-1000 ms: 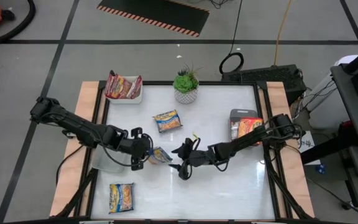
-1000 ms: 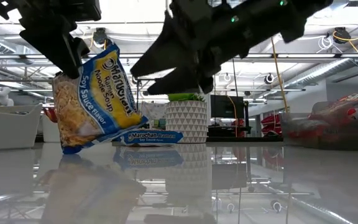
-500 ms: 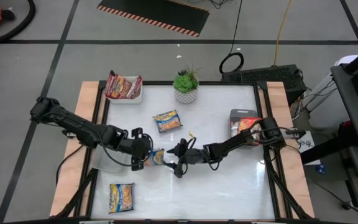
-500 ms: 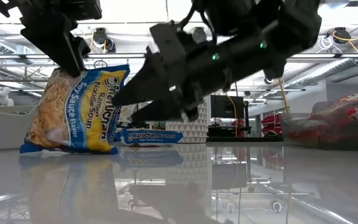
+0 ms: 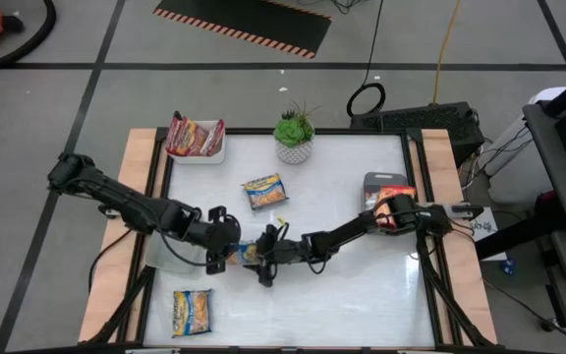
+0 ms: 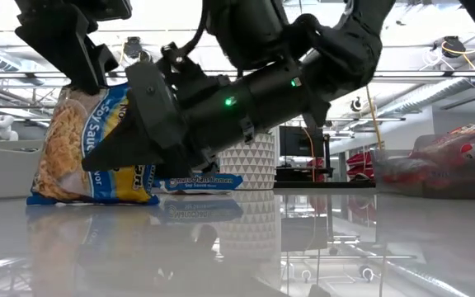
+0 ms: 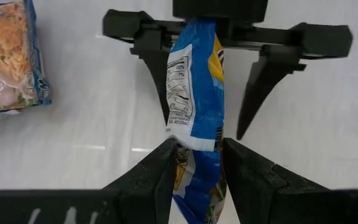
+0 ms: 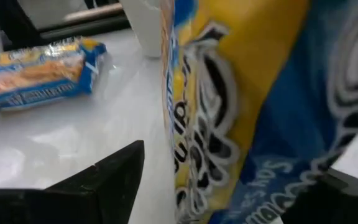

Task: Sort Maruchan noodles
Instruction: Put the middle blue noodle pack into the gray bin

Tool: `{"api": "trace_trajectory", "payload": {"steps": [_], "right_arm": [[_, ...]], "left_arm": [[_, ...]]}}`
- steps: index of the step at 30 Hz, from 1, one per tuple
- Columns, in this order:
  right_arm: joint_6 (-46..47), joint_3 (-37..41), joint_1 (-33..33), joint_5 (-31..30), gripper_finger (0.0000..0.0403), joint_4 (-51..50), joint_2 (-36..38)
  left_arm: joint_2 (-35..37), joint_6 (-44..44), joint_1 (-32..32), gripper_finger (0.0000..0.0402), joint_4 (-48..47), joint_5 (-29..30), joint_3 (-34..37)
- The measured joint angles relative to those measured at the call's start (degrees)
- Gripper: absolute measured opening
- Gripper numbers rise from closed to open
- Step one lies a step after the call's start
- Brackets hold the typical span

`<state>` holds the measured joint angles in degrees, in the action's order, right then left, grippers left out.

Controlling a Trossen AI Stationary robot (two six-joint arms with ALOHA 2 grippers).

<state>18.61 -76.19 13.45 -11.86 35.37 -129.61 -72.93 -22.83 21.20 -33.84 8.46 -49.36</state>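
A blue-and-yellow Maruchan packet (image 5: 249, 251) stands on edge near the table's middle. My left gripper (image 5: 226, 248) is shut on it from the table's left side. My right gripper (image 5: 261, 258) is open and has reached in from the right. In the left wrist view its two fingers (image 7: 260, 81) stand on either side of the packet (image 7: 197, 81). I cannot tell whether they touch it. The packet (image 8: 241, 93) fills about the right half of the right wrist view. In the low view the right arm hides much of the packet (image 6: 81, 157). My left gripper (image 7: 197, 146) pinches the packet between its two fingers at the upper edge (image 6: 89, 87), coming from above and slanting from the table's left. The packet stands upright below the fingers with its lower edge (image 6: 89, 198) on the table.
Two more blue-and-yellow packets lie flat, one toward the far side (image 5: 265, 191) and one at the near left corner (image 5: 192, 312). Red packets fill a white tray (image 5: 195, 138) at far left. An orange packet sits in a grey tray (image 5: 386, 195) at right. A potted plant (image 5: 294, 133) stands at the far edge.
My right gripper has moved toward the table's left, and its open fingers have come around the packet. The packet hung tilted from my left gripper, one corner low. It has been set down and now stands upright on its lower edge.
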Motion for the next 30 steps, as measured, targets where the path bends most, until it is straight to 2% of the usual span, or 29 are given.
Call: {"api": "trace_trajectory", "payload": {"steps": [4,12,16,19,23,30], "right_arm": [[-3.4,-1.1,0.1,0.1,0.0268,-1.8,1.0],[-6.1,-1.1,0.5,0.1,0.0145,-6.4,5.0],[-7.5,-1.1,0.5,0.2,0.0105,-7.4,5.6],[-8.0,-1.0,0.5,0.6,0.0099,-8.0,6.5],[-8.3,-0.9,0.3,0.6,0.0114,-9.0,7.7],[-11.4,-1.1,0.1,0.1,0.0111,-16.8,15.0]], "left_arm": [[0.0,-0.4,0.8,0.0135,-0.5,0.0,0.0],[0.0,-1.8,3.2,0.0136,-0.4,0.0,0.0],[0.0,-3.0,4.6,0.0136,0.5,0.2,0.0],[0.0,-3.3,5.3,0.0136,1.0,0.8,0.0],[0.0,-3.4,5.6,0.0140,1.0,1.3,0.0],[2.1,-4.8,5.5,0.0187,-2.5,2.1,-2.9]]}}
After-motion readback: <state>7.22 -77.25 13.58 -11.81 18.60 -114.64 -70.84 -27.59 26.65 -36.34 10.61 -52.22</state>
